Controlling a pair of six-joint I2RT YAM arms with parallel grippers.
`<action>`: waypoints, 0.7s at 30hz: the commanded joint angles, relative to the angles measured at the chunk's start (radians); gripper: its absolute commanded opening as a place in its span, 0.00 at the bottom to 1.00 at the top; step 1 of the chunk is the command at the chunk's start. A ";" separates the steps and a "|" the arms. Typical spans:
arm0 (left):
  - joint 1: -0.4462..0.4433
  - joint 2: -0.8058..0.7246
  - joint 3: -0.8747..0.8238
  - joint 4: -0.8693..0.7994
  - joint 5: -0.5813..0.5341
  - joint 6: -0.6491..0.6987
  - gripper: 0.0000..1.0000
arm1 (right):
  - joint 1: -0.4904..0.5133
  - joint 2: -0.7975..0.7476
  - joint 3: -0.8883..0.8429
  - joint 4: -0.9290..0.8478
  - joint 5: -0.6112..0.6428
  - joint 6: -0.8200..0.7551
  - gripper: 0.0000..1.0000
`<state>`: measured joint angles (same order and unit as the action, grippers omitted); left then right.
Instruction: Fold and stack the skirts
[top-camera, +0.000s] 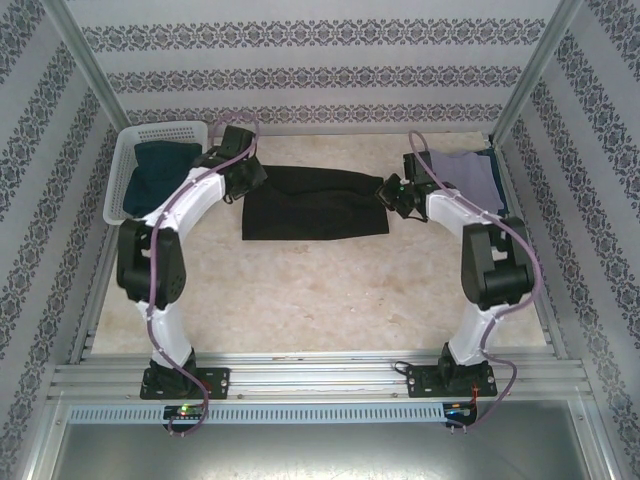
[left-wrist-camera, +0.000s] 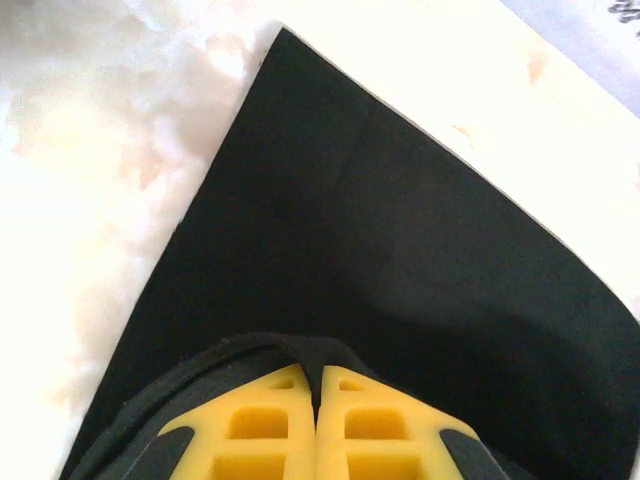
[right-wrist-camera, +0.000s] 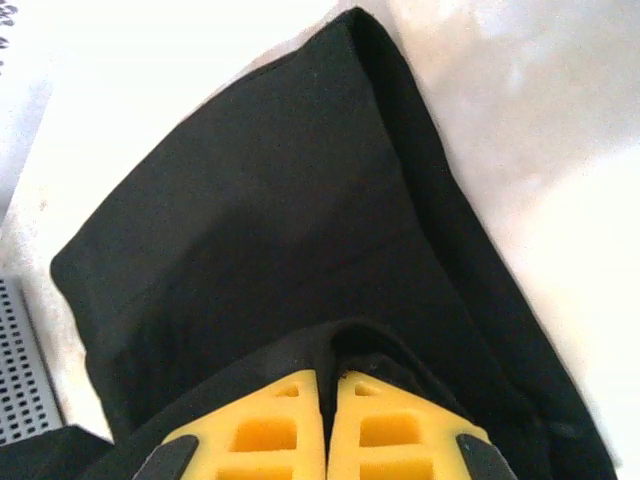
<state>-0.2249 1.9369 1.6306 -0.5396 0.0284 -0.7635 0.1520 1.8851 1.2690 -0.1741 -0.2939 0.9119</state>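
Black skirt (top-camera: 315, 205) spread flat, upper centre of frame; left gripper (top-camera: 243, 185) clamped on its left edge, right gripper (top-camera: 395, 192) clamped on its right edge, both pinching a fold

The right gripper (right-wrist-camera: 328, 380) sat at the bottom centre, its two yellow fingers (right-wrist-camera: 262, 432) nearly closed, with a thin sliver of black cloth between them. A bunched edge of the black skirt (right-wrist-camera: 290, 210) rose in a small hump over the fingertips, pinched there. From that hump the cloth spread away up the frame, smooth and flat, to a corner near the top edge. A doubled band of fabric ran along its right side. The pale table (right-wrist-camera: 540, 140) lay bare and washed out with glare around it. A grey perforated panel (right-wrist-camera: 20, 375) stood at the lower left
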 joint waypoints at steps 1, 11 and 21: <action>0.023 0.097 0.072 0.010 -0.036 0.048 0.00 | -0.014 0.116 0.081 0.025 -0.035 -0.018 0.00; 0.032 0.146 -0.139 0.068 -0.019 0.000 0.00 | -0.017 0.110 -0.046 0.073 -0.049 -0.011 0.00; 0.030 -0.354 -0.737 0.122 0.034 -0.152 0.00 | -0.020 -0.269 -0.438 0.006 -0.037 -0.038 0.00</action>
<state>-0.2043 1.7008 0.9848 -0.3862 0.0830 -0.8406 0.1421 1.7237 0.9043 -0.1009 -0.3748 0.9009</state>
